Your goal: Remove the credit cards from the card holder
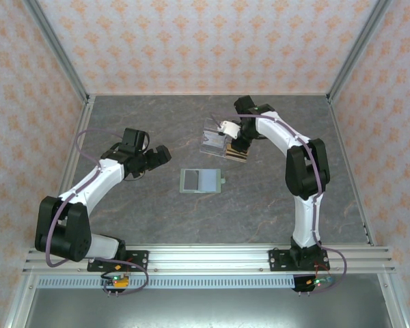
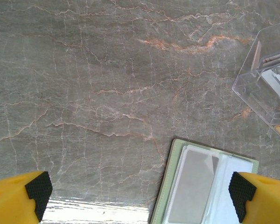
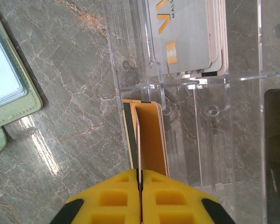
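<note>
Two yellow moulded fingers (image 3: 112,200) of the right gripper (image 3: 140,173) are pressed together on the thin edge of a flat gold card (image 3: 151,140) inside the clear acrylic stand (image 3: 196,116), whose neighbouring compartment holds a stack of pale cards (image 3: 182,37). The card holder (image 1: 201,180), a soft sage-green rectangle, lies opened flat on the grey, veined stone-look table (image 1: 157,219) between the arms, its glossy clear windows facing up, near the stand but apart from it. Just beside it the left gripper (image 1: 160,156) hovers with jaws spread wide, nothing between its black knurled pads (image 2: 37,191).

Credit cards (image 3: 184,42) in stand (image 3: 252,76) behind holder (image 1: 201,180)
</note>
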`<action>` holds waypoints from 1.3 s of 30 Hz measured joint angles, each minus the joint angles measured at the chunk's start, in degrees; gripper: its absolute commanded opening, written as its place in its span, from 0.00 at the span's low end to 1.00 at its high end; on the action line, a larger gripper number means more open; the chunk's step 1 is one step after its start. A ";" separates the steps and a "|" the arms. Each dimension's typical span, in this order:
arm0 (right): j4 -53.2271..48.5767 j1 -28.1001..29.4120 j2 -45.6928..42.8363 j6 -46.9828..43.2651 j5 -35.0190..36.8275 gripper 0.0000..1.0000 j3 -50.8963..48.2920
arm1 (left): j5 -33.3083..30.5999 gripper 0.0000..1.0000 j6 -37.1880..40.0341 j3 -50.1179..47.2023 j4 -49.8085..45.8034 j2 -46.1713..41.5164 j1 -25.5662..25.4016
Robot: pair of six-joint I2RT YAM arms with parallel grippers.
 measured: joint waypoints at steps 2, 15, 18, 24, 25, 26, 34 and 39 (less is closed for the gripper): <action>0.07 0.00 0.04 0.02 0.15 0.13 0.00 | 0.04 1.00 0.00 0.00 0.00 0.00 0.00; 1.64 0.02 0.04 2.14 1.90 0.19 -0.02 | 1.07 1.00 0.00 -0.02 0.00 0.00 0.00; 1.95 0.13 -0.20 3.96 1.66 0.27 -0.04 | 1.07 1.00 -0.02 -0.31 0.02 0.00 0.00; 5.92 0.50 -6.75 13.81 1.22 0.41 -5.33 | 1.07 1.00 -0.04 -1.27 0.00 -0.02 0.00; 7.08 0.63 -8.46 16.37 1.22 0.42 -6.51 | 1.07 1.00 -0.04 -1.51 0.00 -0.02 0.00; 8.57 0.90 -10.43 19.67 1.33 0.42 -7.98 | 1.07 1.00 -0.04 -1.70 -0.02 -0.04 0.00; 19.74 6.54 -20.22 45.77 1.03 0.45 -18.53 | 1.03 1.00 -0.07 -3.08 -0.15 -1.22 0.00; 19.89 12.59 -17.31 59.06 0.35 0.46 -18.01 | 1.01 1.00 -0.07 -3.63 -0.22 -2.25 0.00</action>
